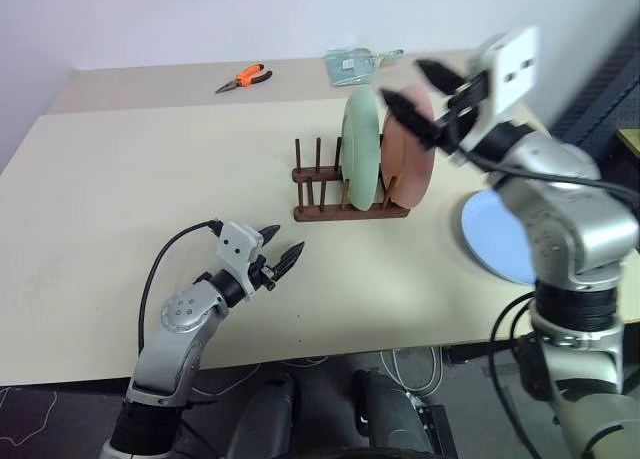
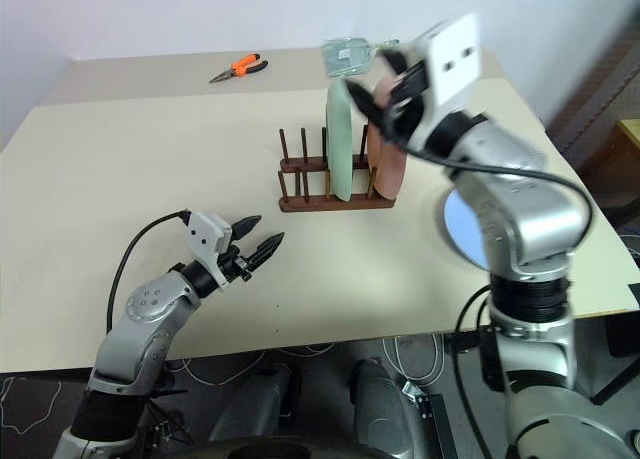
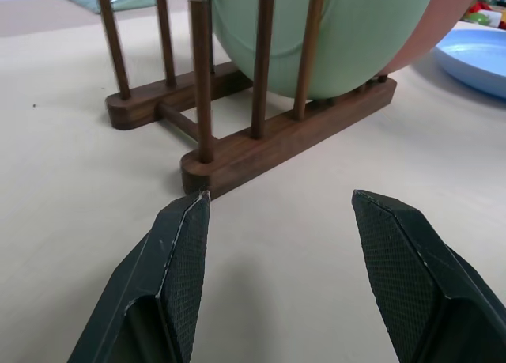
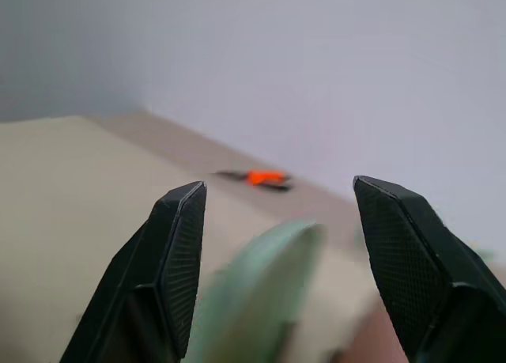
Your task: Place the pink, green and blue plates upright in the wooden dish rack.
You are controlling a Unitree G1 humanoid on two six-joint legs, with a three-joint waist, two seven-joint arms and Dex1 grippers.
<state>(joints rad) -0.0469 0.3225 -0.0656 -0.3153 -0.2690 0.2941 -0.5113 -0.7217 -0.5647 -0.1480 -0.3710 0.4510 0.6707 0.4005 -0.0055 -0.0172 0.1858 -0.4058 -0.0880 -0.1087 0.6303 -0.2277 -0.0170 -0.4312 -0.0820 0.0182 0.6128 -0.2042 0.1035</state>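
A pale table (image 1: 120, 179) fills the scene. Near its right edge the blue plate (image 1: 492, 234) lies flat, partly hidden behind the right arm. At the table's middle stands the rack (image 1: 345, 194), dark wood with thin pegs. The green plate (image 1: 360, 147) stands upright in it on edge, and the pink plate (image 1: 408, 151) stands upright just beside it at the rack's right end; the slots at the rack's left end hold nothing.

The right gripper (image 1: 418, 87) hangs in the air above the tops of the two standing plates, its fingers spread apart and gripping nothing; in its wrist view the green rim shows between and below the fingers, apart from them.

The left gripper (image 1: 282, 247) hovers low over the table, near the rack's left front corner and pointing toward it, its fingers likewise spread and empty.

At the table's far side lie orange pliers (image 1: 245, 77) and, to their right, a clear packet (image 1: 352, 63).
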